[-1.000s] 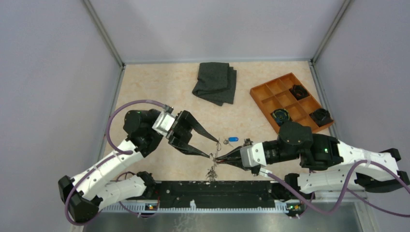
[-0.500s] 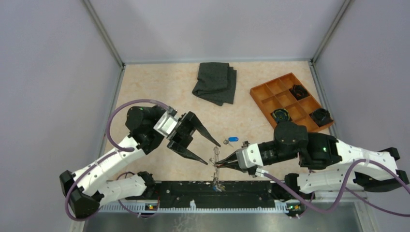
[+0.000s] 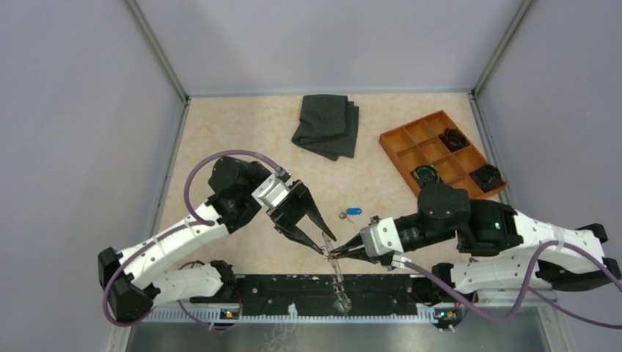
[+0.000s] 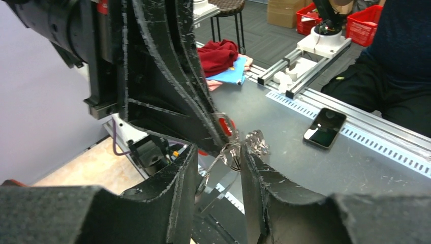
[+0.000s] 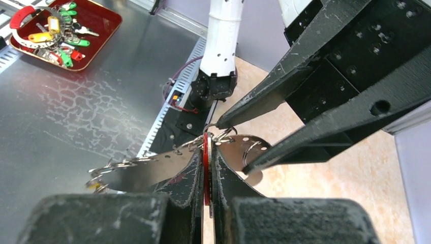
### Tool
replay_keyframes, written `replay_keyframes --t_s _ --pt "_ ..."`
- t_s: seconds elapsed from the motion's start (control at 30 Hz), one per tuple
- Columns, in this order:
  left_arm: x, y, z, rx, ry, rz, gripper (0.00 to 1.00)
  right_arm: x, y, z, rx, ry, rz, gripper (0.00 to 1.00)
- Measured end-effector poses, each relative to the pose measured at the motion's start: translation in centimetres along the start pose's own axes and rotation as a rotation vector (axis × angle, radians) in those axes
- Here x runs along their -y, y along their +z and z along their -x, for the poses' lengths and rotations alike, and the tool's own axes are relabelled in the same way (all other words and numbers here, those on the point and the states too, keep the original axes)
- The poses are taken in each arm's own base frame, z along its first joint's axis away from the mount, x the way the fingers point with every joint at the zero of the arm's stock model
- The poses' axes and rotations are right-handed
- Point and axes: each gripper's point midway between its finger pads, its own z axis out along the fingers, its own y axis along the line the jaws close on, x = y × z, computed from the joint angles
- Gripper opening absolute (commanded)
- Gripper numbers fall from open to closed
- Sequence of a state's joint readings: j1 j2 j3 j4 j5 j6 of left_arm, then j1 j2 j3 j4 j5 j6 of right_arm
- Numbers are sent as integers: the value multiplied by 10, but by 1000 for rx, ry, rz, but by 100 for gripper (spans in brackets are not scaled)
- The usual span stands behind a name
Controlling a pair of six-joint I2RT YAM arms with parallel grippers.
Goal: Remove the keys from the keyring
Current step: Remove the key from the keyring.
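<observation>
The keyring [image 3: 336, 273] is a pale metal band with small rings, hanging off the table's front edge over the black rail. My right gripper [image 3: 336, 252] is shut on a red-headed key [image 5: 206, 155] at the band's top; the band [image 5: 152, 170] runs left from it. My left gripper [image 3: 327, 245] is open, its fingers on either side of the band's upper end [image 4: 223, 170], and the right finger [image 4: 264, 188] is close against the ring cluster. A blue-headed key [image 3: 354, 212] and its silver ring lie loose on the table just behind the grippers.
A folded dark grey cloth [image 3: 326, 126] lies at the back. An orange compartment tray [image 3: 405, 143] at the right holds black clumps. The black rail [image 3: 286, 290] runs along the front edge. A red tray of keys [image 5: 104, 20] and a phone [image 4: 325, 127] sit beyond the table.
My left gripper has turned and moved slightly toward the table's front edge and narrowed its jaws around the keyring's top. The keyring now hangs lower over the rail. My right gripper has stayed shut and shifted slightly.
</observation>
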State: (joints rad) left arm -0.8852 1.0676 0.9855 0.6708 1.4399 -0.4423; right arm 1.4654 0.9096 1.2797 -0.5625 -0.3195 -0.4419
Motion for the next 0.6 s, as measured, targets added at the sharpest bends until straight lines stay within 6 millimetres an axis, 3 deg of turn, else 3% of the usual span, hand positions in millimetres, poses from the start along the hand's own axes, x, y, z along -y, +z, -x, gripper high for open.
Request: replay_keyframes --t_s 0.13,0.33,0.6 --pt "6 4 -8 4 -14 -16 30 -1 -4 -2 -8 4 -1 0" --pt "15 9 -28 17 -58 -17 1 0 -9 -3 -16 3 -20 0" --pt "21 6 -31 70 -11 71 0 3 -11 -7 -39 4 -40 0"
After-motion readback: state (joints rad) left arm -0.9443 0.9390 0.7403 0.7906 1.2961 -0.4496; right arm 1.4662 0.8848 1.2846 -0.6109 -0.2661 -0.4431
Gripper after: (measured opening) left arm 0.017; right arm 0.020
